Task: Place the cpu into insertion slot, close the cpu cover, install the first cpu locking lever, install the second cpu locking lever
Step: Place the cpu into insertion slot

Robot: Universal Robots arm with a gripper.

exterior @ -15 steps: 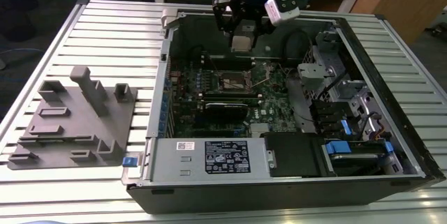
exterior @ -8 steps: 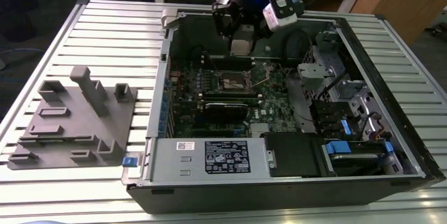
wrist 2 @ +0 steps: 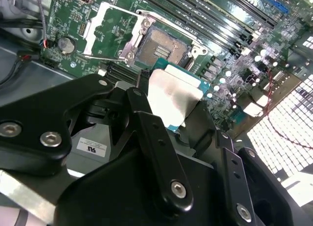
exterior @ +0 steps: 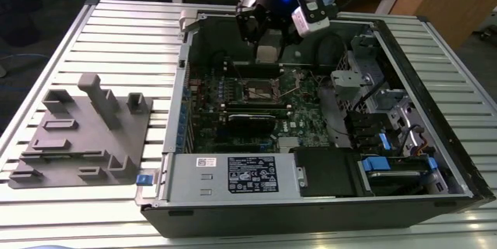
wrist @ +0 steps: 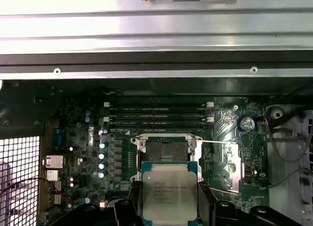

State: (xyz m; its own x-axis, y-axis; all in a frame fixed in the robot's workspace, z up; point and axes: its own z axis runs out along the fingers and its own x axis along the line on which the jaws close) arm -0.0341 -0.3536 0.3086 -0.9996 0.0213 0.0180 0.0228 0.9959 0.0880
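The cpu (wrist: 169, 195) is a flat square chip with a silver-grey top and a green edge. My gripper (wrist: 169, 209) is shut on it, with a black finger on each of two opposite sides. In the second wrist view the cpu (wrist 2: 172, 95) hangs tilted above the board, a short way off the insertion slot (wrist 2: 162, 48). The insertion slot (wrist: 166, 150) lies bare, its dark centre showing. The cpu cover (wrist 2: 104, 24) is swung open beside it. Two thin wire locking levers (wrist: 215, 141) stand released. In the exterior view my gripper (exterior: 266, 51) hovers at the far end of the case, above the insertion slot (exterior: 260, 92).
The open computer case (exterior: 178, 115) lies on a slatted metal table (exterior: 116, 34). Long black memory slots (wrist: 156, 116) run beside the socket. A black card (exterior: 250, 122), a power supply (exterior: 233, 173) and drive bays (exterior: 388, 167) fill the case. A grey fixture (exterior: 85, 138) sits at the exterior view's left.
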